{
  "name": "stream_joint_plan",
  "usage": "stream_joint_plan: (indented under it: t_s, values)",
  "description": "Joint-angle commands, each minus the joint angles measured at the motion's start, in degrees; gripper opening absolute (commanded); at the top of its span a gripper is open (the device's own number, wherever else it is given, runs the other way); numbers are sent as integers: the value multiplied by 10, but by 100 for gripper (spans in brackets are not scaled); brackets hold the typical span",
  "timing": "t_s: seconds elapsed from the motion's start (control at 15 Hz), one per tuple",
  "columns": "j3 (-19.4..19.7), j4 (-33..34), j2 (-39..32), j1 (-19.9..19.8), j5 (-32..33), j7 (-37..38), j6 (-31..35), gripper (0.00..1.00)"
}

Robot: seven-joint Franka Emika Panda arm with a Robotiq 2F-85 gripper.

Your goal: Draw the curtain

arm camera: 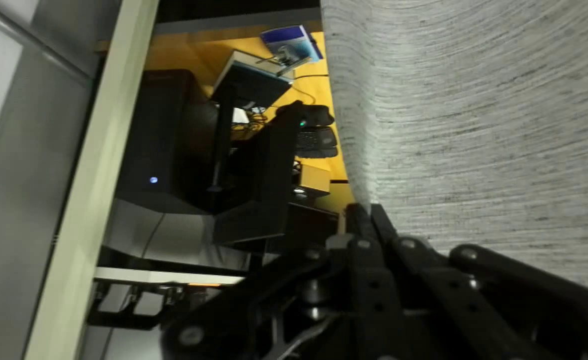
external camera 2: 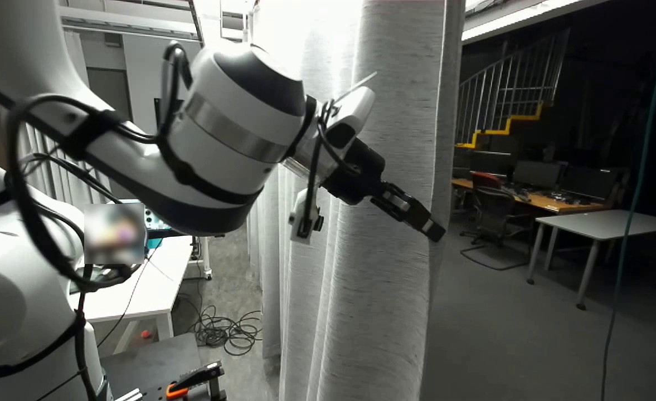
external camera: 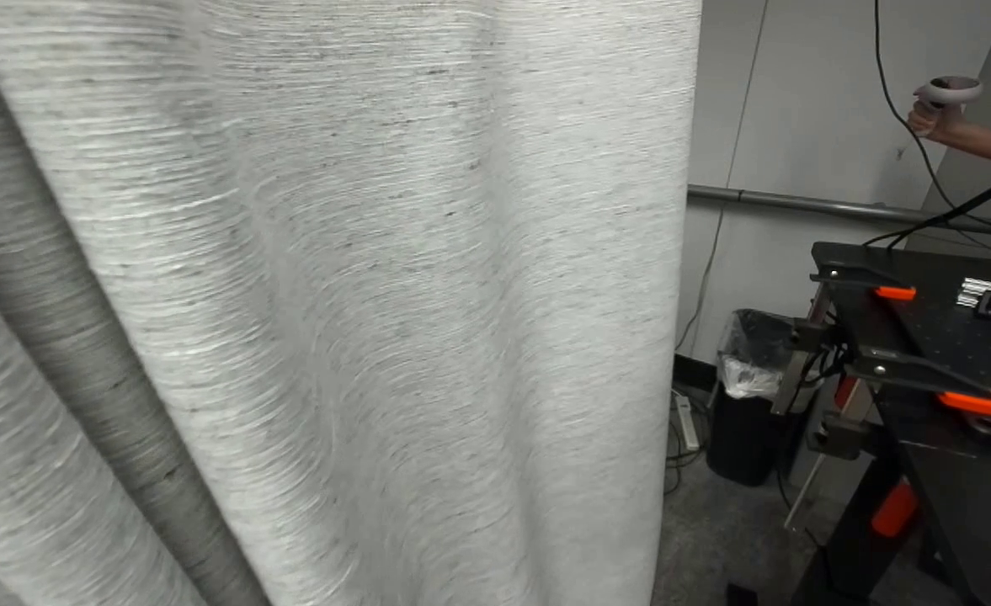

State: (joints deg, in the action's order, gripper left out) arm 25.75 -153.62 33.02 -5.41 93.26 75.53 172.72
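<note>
The curtain is a large light grey-white woven drape with fine darker streaks and deep vertical folds. It fills most of an exterior view (external camera: 428, 303) and hangs beside my arm in an exterior view (external camera 2: 383, 301). It also covers the right of the wrist view (arm camera: 478, 125). My gripper (external camera 2: 435, 229) is at the curtain's free vertical edge, pointing down and to the right. In the wrist view my gripper (arm camera: 371, 215) has its fingertips closed together with the curtain's edge pinched between them. My gripper is hidden behind the curtain or out of view in an exterior view.
A black table (external camera: 967, 471) with orange-handled clamps stands by a black trash bin (external camera: 743, 433). A person's hand (external camera: 933, 118) holds a controller. A white table (external camera 2: 612, 223) stands beyond the curtain. Coiled cables (external camera 2: 230, 331) lie on the floor. A teal cable (external camera 2: 634, 200) hangs at right.
</note>
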Motion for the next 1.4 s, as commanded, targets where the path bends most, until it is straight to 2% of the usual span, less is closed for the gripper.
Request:
stream_joint_plan:
  t_s: [0.0, 0.13, 0.4, 0.73, 1.07, 1.13, 1.33]
  values:
    - [14, 118, -144, 63, -47, -18, 6, 1]
    - [27, 169, -193, 52, -64, -24, -17, 1]
    - [65, 216, -226, 11, -55, -15, -76, 1]
    - [82, 222, -209, -25, -35, -14, -164, 1]
    - [98, 206, -198, -51, -36, -12, -209, 1]
    - [71, 202, -201, -91, -43, -16, -207, 1]
    - [63, 198, -195, -120, -41, -15, -206, 1]
